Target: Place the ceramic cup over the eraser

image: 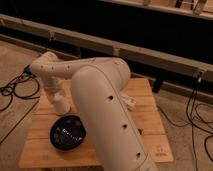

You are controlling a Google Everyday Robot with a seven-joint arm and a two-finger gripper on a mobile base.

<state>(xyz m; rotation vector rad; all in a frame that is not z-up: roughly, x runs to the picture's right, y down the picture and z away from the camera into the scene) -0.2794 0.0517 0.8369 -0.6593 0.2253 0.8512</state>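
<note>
The cup (61, 106), small, plain and white, seems to hang upright at my gripper (58, 99), low over the table's (150, 117) left side. I cannot see the eraser.
</note>
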